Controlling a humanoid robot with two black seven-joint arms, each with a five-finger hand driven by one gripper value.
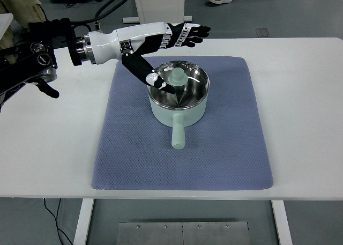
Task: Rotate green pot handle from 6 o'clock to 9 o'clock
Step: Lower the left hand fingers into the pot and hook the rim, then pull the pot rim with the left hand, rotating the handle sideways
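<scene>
Above the green pot (178, 95), the left robot hand (179, 35) hovers, fingers spread, thumb over the lid by the knob.

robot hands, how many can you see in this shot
1: the left hand reaches in from the left above the green pot, fingers spread, thumb over the lid by the knob. The right hand is out of view.

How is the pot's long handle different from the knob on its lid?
The handle is a long bar sticking sideways out of the pot toward the camera, at 6 o'clock; the knob is short and round, standing on the lid. The handle lies free over the blue mat; the knob has the left robot hand reaching over the pot, its thumb beside it. Both are pale green.
</scene>
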